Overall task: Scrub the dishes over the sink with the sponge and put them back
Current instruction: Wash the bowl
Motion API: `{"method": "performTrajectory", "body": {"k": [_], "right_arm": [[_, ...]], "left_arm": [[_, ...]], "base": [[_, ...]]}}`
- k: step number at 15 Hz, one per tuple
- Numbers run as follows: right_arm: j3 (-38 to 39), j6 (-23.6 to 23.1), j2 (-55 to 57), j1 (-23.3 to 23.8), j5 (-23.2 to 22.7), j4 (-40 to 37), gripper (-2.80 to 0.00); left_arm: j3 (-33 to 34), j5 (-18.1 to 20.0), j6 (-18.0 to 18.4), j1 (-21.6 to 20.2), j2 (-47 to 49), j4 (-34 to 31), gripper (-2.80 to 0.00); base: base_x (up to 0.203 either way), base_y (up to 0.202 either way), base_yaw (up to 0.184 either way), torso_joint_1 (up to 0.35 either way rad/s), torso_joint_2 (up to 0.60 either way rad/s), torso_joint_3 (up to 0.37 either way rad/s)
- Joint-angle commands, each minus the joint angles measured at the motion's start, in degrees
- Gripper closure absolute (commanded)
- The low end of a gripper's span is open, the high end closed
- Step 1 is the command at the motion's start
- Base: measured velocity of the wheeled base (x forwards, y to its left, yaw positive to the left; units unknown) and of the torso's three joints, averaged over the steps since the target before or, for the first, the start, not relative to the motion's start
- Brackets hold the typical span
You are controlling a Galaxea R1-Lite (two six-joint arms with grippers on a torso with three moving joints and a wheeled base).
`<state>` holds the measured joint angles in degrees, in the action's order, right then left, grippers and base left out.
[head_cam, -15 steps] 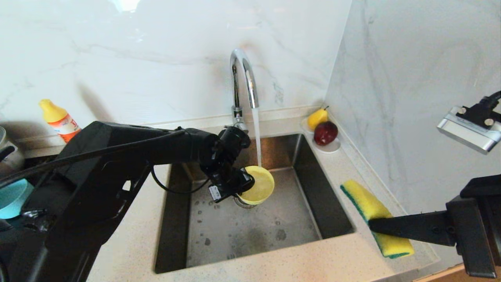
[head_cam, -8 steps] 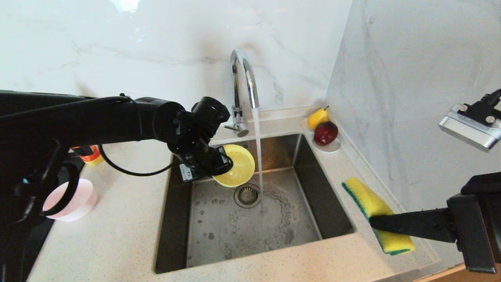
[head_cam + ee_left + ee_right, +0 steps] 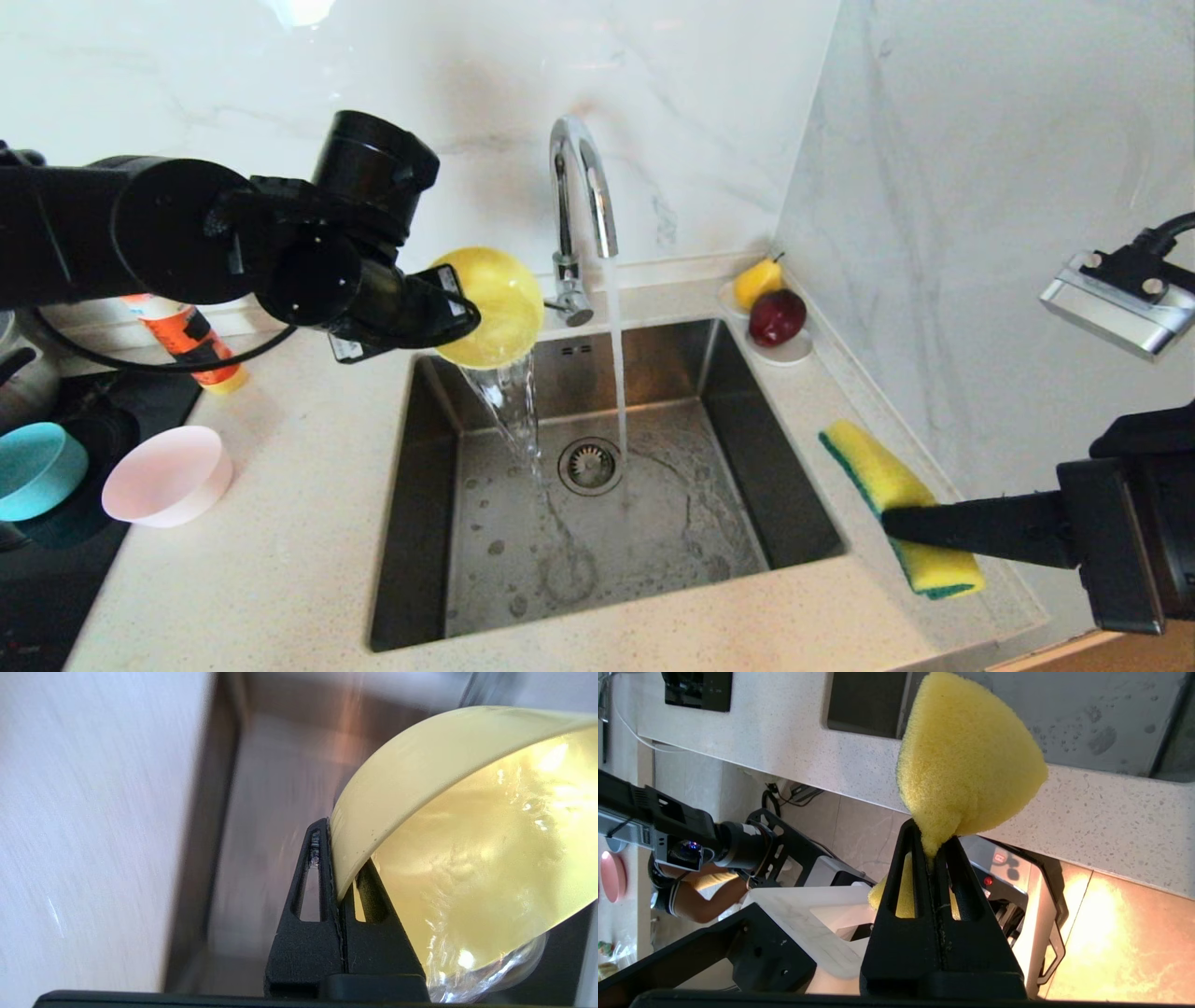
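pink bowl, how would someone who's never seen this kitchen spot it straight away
Start at the steel sink in the middle of the pale counter and look along the counter to the robot's left. The pink bowl sits upright there, near the counter's edge beside the black hob. Its neighbour, the light blue bowl, rests on the hob itself, and the yellow bowl is up in the left claw, pouring water.

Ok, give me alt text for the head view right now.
The left end effector tips the yellow bowl over the sink, pouring water out beside the running tap. The right end effector holds the sponge above the counter.
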<state>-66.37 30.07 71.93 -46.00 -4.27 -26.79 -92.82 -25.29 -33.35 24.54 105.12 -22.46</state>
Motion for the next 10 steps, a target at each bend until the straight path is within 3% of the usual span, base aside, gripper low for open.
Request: {"method": "performTrajectory", "body": {"k": [1,7,10], "right_arm": [[0.3,0.2,0.6,0.0,-0.1,-0.1,0.00],[1.1,0.2,0.2,0.0,-0.1,-0.1,0.00],[1.2,0.2,0.4,0.0,-0.1,-0.2,0.00]], "left_arm": [[1.5,-1.5,4.5,-0.3,-3.4,9.0,0.00],[11.9,-1.5,19.8,-0.4,-6.7,39.5,0.00],[16.4,-1.0,25.6,-0.4,-7.3,54.5,0.00]], "base": [[0.000,0.000,0.000,0.000,0.00,0.000],[0.000,0.000,0.000,0.000,0.00,0.000],[0.000,0.000,0.000,0.000,0.00,0.000]]}}
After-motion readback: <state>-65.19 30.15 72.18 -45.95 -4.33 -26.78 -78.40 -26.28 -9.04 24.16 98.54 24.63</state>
